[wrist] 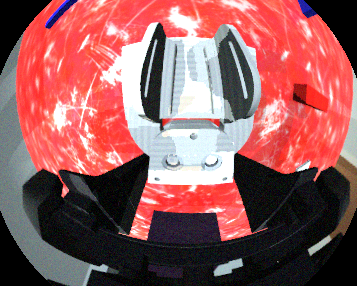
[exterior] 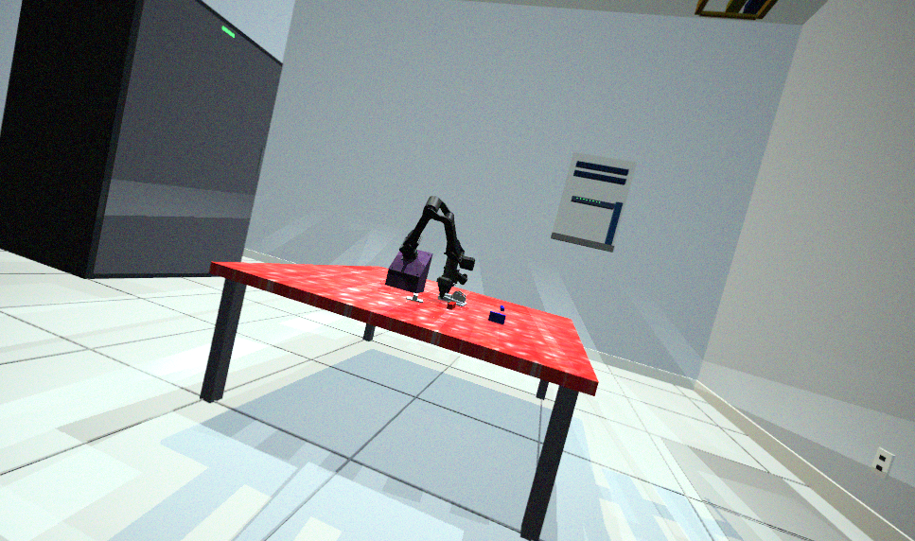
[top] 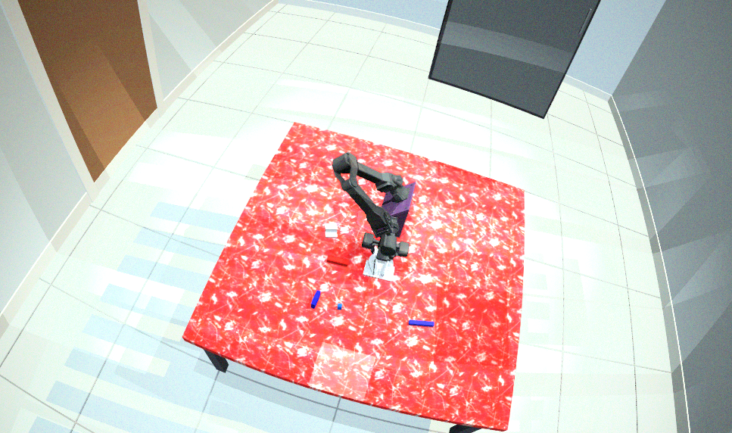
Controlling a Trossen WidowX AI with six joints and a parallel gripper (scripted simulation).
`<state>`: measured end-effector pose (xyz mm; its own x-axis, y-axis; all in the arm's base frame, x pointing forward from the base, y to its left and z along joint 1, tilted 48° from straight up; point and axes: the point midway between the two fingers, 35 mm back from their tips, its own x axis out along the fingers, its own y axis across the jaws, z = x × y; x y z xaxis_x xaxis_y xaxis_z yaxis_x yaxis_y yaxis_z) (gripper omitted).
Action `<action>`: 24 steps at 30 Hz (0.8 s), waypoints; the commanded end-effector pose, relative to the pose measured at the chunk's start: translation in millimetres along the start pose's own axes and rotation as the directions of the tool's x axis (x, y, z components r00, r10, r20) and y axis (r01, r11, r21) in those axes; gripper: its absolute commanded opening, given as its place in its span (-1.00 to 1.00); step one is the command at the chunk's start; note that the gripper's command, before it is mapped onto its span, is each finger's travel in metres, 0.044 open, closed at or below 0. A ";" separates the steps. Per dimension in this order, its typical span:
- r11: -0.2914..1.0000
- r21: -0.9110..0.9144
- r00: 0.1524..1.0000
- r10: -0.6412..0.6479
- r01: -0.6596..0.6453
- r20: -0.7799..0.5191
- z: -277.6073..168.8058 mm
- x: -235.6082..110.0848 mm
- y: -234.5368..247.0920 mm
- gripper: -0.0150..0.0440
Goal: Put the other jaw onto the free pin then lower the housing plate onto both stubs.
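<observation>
Wrist view puts the pale plate (wrist: 191, 175) between the fingertips of the gripper (top: 381, 256) (exterior: 442, 294) (wrist: 190, 155), which stand wide yet appear to grip its two side edges. Two round stubs show on it, side by side across the line from finger to finger. Just ahead, the model's two black-faced jaws stand apart, long axes pointing away from the gripper; that alignment probably governs the seating. Top view hides the stubs under the wrist but reveals a small white block (top: 331, 230) (exterior: 414, 297), well apart. Tooth mesh is unreadable.
</observation>
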<state>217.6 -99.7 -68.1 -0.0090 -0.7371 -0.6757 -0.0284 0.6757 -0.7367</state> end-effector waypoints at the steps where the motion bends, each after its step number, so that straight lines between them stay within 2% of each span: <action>1: 1.000 -0.004 1.000 0.000 0.000 -0.003 -0.7 1.0 -0.1 0.70; 4: 1.000 0.000 1.000 0.000 0.000 0.000 0.0 0.0 0.0 0.97; 5: 1.000 0.000 1.000 0.000 0.000 0.000 0.0 0.0 0.0 1.00; 19: 1.000 0.000 1.000 0.001 -0.001 0.000 0.2 -1.3 0.2 1.00; 24: 1.000 -0.002 1.000 0.008 -0.008 0.000 3.0 -28.8 2.4 1.00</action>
<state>215.4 -91.4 -62.6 -0.0234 -0.7366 -0.6759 -0.0414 0.6762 -0.7355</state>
